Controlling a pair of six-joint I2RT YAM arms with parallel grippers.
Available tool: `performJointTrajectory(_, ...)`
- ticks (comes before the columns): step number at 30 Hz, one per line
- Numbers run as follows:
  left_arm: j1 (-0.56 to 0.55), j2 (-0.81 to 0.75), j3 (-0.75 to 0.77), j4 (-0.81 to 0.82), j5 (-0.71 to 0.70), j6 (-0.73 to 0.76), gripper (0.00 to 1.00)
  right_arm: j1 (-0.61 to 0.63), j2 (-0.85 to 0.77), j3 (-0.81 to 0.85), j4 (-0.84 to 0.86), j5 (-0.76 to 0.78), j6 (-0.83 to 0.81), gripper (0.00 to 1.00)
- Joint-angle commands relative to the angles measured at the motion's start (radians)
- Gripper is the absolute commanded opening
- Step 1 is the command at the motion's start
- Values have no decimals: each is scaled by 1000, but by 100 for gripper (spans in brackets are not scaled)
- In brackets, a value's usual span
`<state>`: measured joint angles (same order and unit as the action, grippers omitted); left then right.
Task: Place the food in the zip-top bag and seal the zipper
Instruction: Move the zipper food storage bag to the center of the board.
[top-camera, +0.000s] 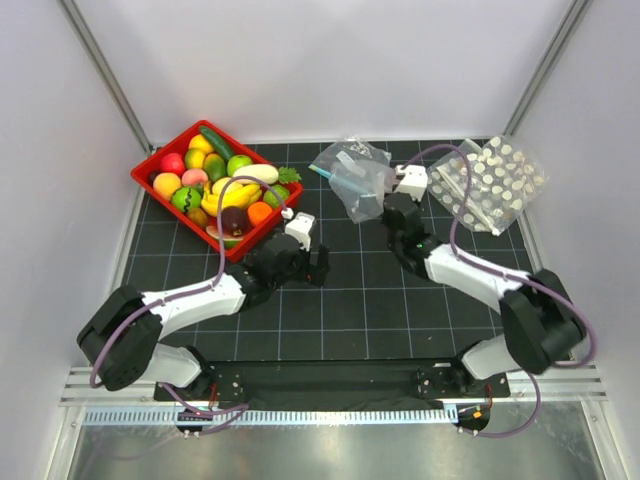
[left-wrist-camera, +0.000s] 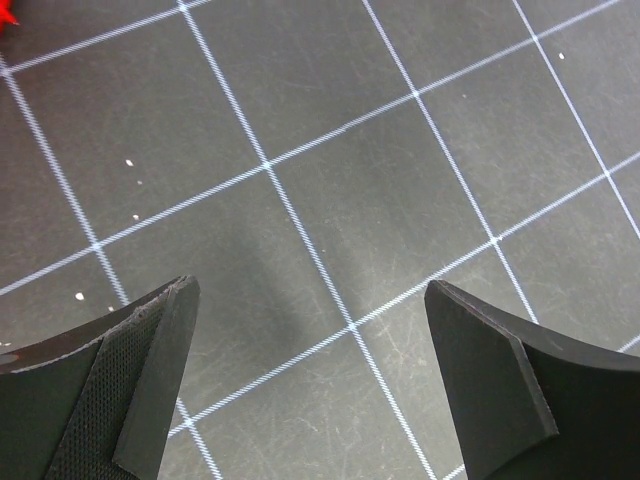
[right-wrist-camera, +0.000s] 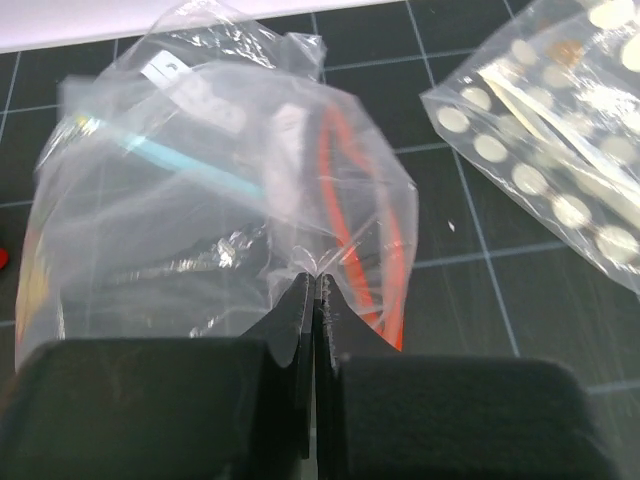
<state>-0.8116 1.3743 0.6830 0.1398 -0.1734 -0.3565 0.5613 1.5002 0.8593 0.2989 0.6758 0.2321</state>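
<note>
The zip bag (top-camera: 355, 185) is held up crumpled above the black grid mat (top-camera: 360, 300), at approx. 12 o'clock from the mat centre in the top view, w/ its long axis run roughly from 10 to 4 o'clock. Its orange-red zipper (right-wrist-camera: 340, 220) is shown in the right wrist view as a bent double line, run from approx. 12 down to 5 o'clock, so the mouth is turned toward 3 o'clock of that view. A 2nd clear bag is laid on the mat beneath it, marked by a teal strip (right-wrist-camera: 175, 162) run from 10 to 4 o'clock; the border btw. the two cannot be told. The right gripper (right-wrist-camera: 315, 285) is closed, w/ a fold of the clear film pinched btw. its jaws, just beside the zipper at its 9 o'clock side. The left gripper (left-wrist-camera: 310, 370) is held wide open over bare mat, nothing btw. its fingers (left-wrist-camera: 150, 390); in the top view it is found near centre, at approx. 8 o'clock from the bags and apart from them. The food (top-camera: 225, 190) is piled in a red basket (top-camera: 165, 150) at 10 o'clock of the mat. A white-dotted bag (top-camera: 495, 185) is laid at 2 o'clock, near the zip bag, not touching it.
</note>
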Motion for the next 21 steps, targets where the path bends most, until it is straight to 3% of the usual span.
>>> performJointTrajectory(1,-4,-44,-5,24,-66,14,100,-11,-165,-74,-55,19,73,1)
performJointTrajectory(8,-4,-90,-25,21,-155,1,100,6,-449,-229,-216,-275,153,1)
performJointTrajectory(11,-5,-130,-45,29,-188,-6,100,41,-495,-267,-267,-359,173,2)
performJointTrajectory(14,-5,-156,-66,34,-213,-9,100,80,-537,-302,-279,-467,139,28)
performJointTrajectory(15,-4,-159,-71,34,-225,-10,100,84,-566,-312,-270,-542,121,50)
performJointTrajectory(17,-4,-162,-71,32,-230,-12,100,88,-595,-319,-293,-558,84,66)
performJointTrajectory(21,-6,-147,-63,26,-232,-6,100,88,-650,-284,-380,-403,81,80)
